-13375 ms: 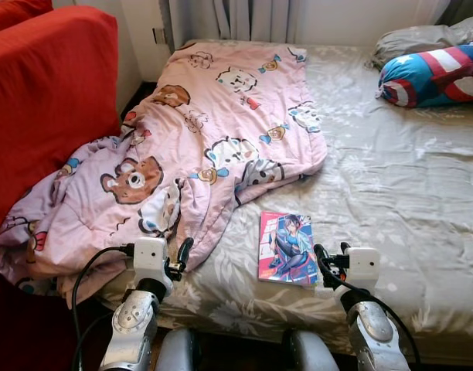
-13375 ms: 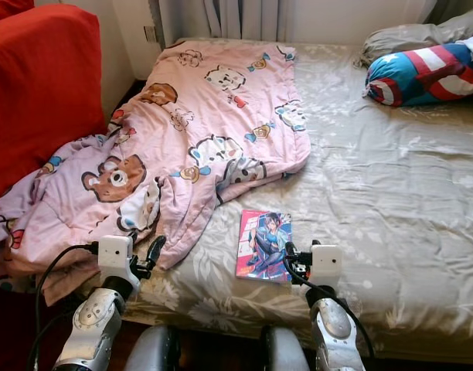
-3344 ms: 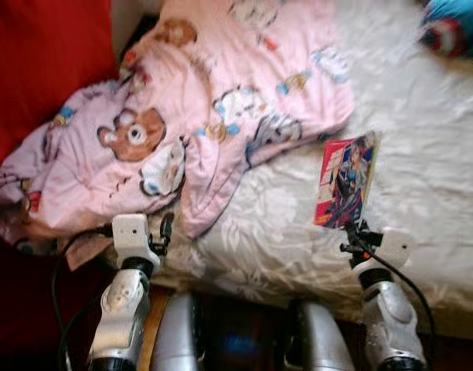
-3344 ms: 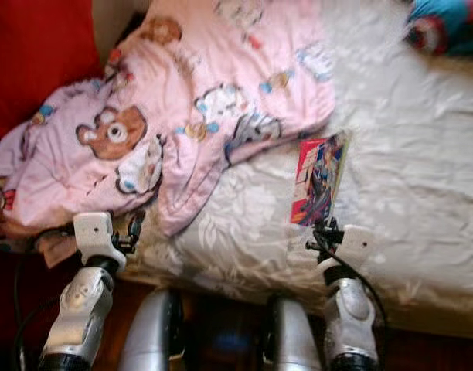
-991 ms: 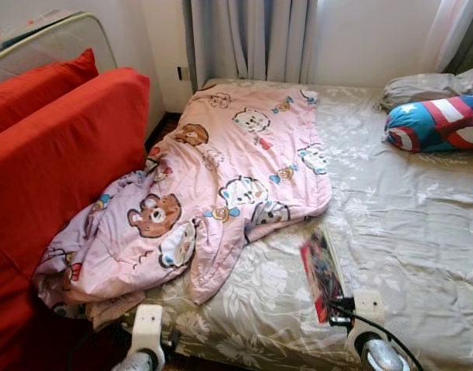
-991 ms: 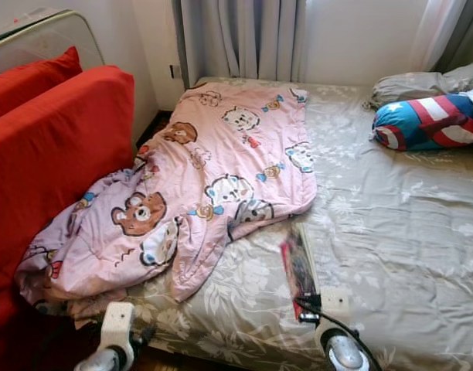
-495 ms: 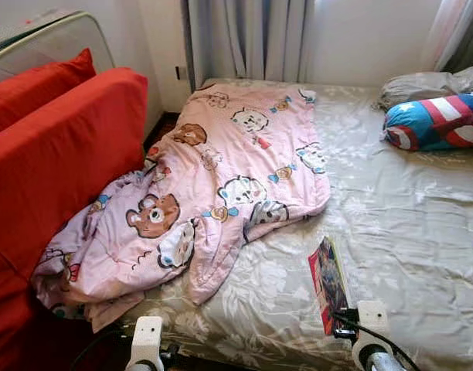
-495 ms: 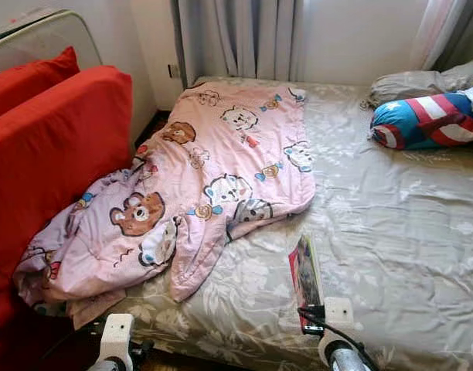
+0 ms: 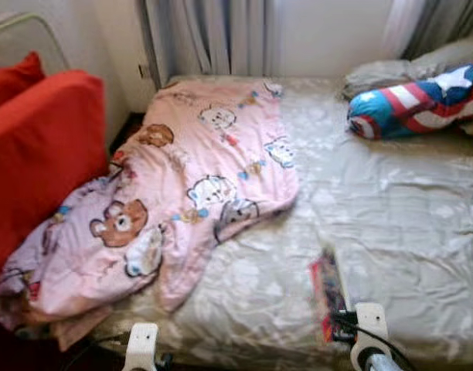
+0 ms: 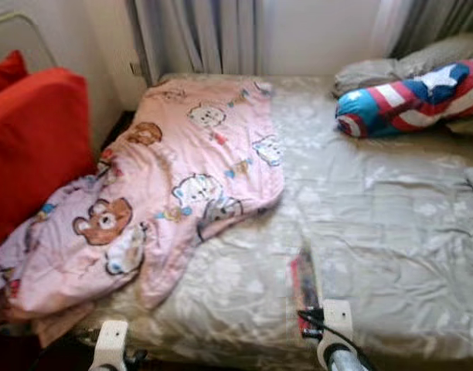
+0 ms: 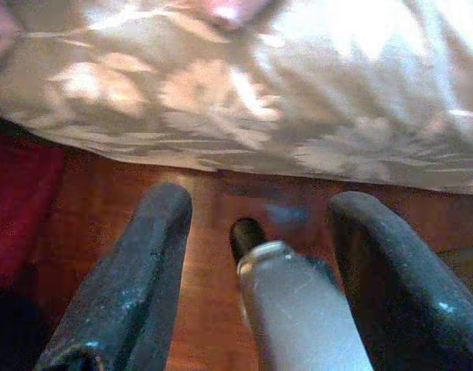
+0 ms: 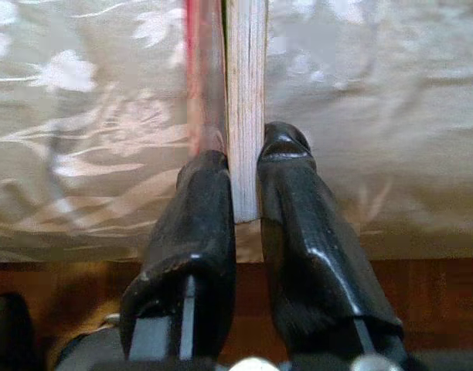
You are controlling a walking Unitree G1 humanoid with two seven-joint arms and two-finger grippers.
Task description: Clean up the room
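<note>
A thin comic book (image 9: pixel 326 295) with a red cover stands on edge above the front of the bed, held by its lower end. My right gripper (image 12: pixel 245 171) is shut on that book (image 12: pixel 243 93); both black fingers (image 12: pixel 199 193) press its sides. The right gripper (image 9: pixel 341 322) is raised at the bed's front edge. My left gripper (image 11: pixel 256 224) is open with nothing between its fingers, low in front of the bed over the wooden floor (image 11: pixel 128 224). Its white wrist block (image 9: pixel 141 344) shows at the bottom edge of the left eye view.
A crumpled pink cartoon blanket (image 9: pixel 182 178) covers the left of the grey floral bed (image 9: pixel 406 209) and hangs off its front corner. A red sofa (image 9: pixel 43 154) stands at the left. A star-and-stripe bolster (image 9: pixel 418 100) and grey pillow (image 9: pixel 383 73) lie at the far right.
The whole picture has shifted and blurred, so the camera has turned right. The book stays on edge in my right gripper near the bed's front.
</note>
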